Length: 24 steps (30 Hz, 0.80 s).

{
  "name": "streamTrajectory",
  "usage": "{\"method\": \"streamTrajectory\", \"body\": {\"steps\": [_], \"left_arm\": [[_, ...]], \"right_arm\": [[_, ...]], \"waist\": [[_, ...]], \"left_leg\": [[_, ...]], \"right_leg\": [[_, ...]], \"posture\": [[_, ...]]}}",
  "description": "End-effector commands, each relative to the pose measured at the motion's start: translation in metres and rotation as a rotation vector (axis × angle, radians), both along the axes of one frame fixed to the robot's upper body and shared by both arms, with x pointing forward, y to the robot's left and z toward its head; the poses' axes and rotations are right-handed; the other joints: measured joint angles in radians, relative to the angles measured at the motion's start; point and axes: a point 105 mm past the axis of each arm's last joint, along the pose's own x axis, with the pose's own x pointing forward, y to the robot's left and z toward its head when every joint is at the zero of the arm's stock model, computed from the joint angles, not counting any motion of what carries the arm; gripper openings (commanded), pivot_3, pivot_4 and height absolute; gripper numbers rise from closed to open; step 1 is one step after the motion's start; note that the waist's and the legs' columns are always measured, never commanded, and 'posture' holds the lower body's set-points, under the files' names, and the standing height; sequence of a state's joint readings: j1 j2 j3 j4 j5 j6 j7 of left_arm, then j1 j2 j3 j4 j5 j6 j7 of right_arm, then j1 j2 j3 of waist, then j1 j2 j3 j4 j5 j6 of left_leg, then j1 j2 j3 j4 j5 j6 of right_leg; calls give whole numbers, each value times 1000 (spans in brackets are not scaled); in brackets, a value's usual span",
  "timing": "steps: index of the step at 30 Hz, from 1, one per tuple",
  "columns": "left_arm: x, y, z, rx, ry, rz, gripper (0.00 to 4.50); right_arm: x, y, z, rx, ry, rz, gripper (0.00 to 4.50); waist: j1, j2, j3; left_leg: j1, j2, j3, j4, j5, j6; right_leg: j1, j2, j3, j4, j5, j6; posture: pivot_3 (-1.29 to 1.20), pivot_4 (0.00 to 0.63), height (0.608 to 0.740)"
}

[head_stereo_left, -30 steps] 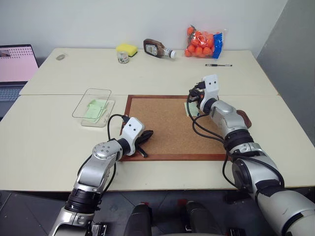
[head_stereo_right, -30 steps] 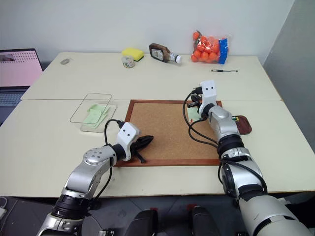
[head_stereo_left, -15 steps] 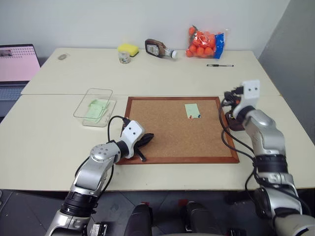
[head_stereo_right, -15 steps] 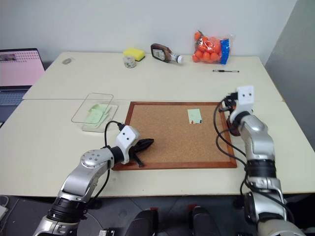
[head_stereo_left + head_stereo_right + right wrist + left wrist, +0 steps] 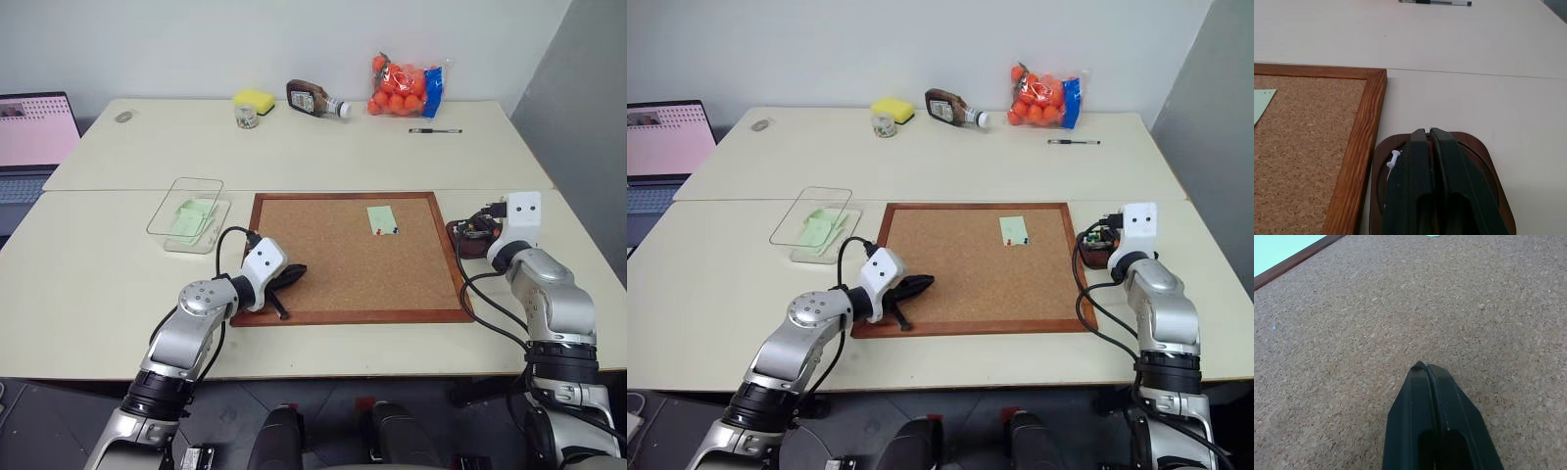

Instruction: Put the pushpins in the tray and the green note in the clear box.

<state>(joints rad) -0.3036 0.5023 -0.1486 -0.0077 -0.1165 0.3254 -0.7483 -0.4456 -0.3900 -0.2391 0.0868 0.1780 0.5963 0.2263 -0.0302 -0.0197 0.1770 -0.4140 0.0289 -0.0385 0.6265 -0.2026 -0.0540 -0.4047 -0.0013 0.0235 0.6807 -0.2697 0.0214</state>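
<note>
— What do my arms look like from here?

— I see silver-grey metal shells with black bands at the joints. Black cables loop loose along each forearm. A white, boxy housing sits on each wrist, the right one marked by two small dark dots.

— And the ends?

— Left tool [image 5: 286, 277]: two black, tapered fingers [image 5: 1422, 421] with a matte finish. Right tool [image 5: 1428, 147]: the same black pair, with a thin seam between them.

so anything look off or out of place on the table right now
Mostly tidy. The sauce bottle lies on its side at the far edge rather than standing. The green note is on the cork board with pushpins at its lower corner, not in the clear box. Nothing looks spilled or damaged.
</note>
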Motion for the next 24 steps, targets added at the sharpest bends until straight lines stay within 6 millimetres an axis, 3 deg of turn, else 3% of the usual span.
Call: {"method": "streamTrajectory", "body": {"steps": [1, 10, 15, 20, 24], "left_arm": [[0, 7, -7, 29, 23, 13, 0], [5, 20, -7, 55, 17, 32, 0], [8, 26, -6, 66, 10, 42, 0], [11, 24, -4, 61, -2, 38, 0], [12, 22, -4, 57, -7, 32, 0]], "right_arm": [[2, -9, 13, -15, -48, -35, 1026], [-2, -4, 16, 2, -70, -15, 2881], [-11, 28, 35, 49, -146, 152, 2881], [-17, 76, 26, 60, -110, 342, 2881], [-7, 95, 14, 57, -89, 360, 2881]], "waist": [[0, 0, 0], [0, 0, 0], [-4, 0, 0], [-5, 0, 0], [-4, 0, 0]], "left_leg": [[0, 0, 0, 0, 0, 0], [0, 0, 0, 0, 0, 0], [0, 1, 0, 0, 0, 0], [1, 2, 0, 0, 0, 0], [1, 2, 0, 0, 0, 0]], "right_leg": [[0, 0, 0, 0, 0, 0], [0, 0, 0, 0, 0, 0], [0, 1, 0, 0, 0, 0], [0, 2, 0, 1, 0, 0], [0, 2, 0, 1, 0, 0]], "posture": [[0, 150, 740], [0, 150, 740], [0, 150, 740], [0, 150, 740], [0, 150, 740]]}}
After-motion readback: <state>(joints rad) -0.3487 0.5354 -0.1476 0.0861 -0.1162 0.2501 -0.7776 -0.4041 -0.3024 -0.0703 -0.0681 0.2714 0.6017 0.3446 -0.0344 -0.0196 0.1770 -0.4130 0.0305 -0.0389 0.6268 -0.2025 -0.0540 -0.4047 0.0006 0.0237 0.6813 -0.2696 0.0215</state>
